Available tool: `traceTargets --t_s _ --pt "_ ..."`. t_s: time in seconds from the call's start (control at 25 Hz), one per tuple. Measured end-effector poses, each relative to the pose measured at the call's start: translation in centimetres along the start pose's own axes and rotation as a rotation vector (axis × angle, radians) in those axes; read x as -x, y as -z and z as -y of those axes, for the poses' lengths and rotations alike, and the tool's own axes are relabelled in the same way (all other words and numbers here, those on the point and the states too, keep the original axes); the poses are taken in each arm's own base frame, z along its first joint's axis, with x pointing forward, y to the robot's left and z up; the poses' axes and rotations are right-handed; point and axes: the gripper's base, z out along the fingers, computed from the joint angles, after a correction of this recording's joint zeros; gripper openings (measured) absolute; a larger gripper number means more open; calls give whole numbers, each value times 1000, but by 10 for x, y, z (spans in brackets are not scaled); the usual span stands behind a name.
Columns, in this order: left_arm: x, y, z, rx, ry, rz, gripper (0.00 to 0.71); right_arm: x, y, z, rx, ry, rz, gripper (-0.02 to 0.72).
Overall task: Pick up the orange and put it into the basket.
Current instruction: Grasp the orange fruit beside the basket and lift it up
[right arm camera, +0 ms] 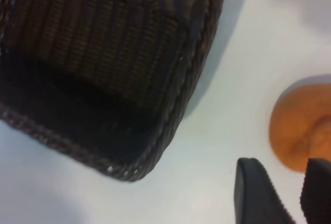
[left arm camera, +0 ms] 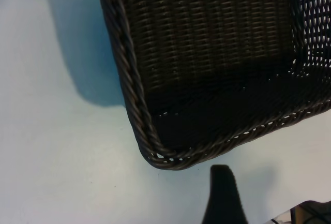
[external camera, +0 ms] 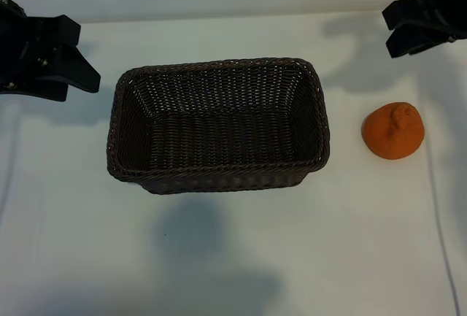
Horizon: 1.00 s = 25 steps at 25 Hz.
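Item one, nearest my lens: the basket [external camera: 219, 125], dark brown woven wicker, rectangular with rounded corners, braided rim, sloping sides. I am seeing it sitting mid-surface [external camera: 233, 257], mouth up and holding nothing, which I am judging leaves it ready to receive from above.

Item two: the orange [external camera: 393, 130], small, round, matte, with a bumpy knob on top. It is resting on the surface to the right of the basket, apart from it and not yet touched by anything.

Item three: the right pincer [external camera: 422, 25], hanging above the far right of the surface, beyond the orange. Its jaws are standing partly apart and gripping nothing; in its wrist view the orange is lying just past the fingertips [right arm camera: 256, 190]. I am judging this the arm placed to make the pick.

Item four: the left pincer [external camera: 64, 60], idling at the far left beside the basket, jaws wide open and empty.
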Motion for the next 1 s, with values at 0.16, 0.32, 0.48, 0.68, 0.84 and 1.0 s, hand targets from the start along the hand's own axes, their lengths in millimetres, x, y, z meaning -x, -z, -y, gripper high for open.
traceTargets --t_s 0.16,0.32,0.48,0.68,0.84,1.0 --pt "0 0 0 0 -22 0 524 0 0 5 -56 28 -1 305" --pt "0 0 0 0 -28 0 524 0 -3 9 -85 35 -19 435" --pt "0 0 0 0 -36 0 524 -1 -10 16 -136 12 -50 555" --pt "0 0 0 0 -45 0 524 0 -16 24 -192 -6 -61 580" --pt "0 0 0 0 -48 0 524 1 -25 28 -197 -15 -79 579" --pt "0 0 0 0 -48 0 524 2 -45 34 -192 -26 -126 579"
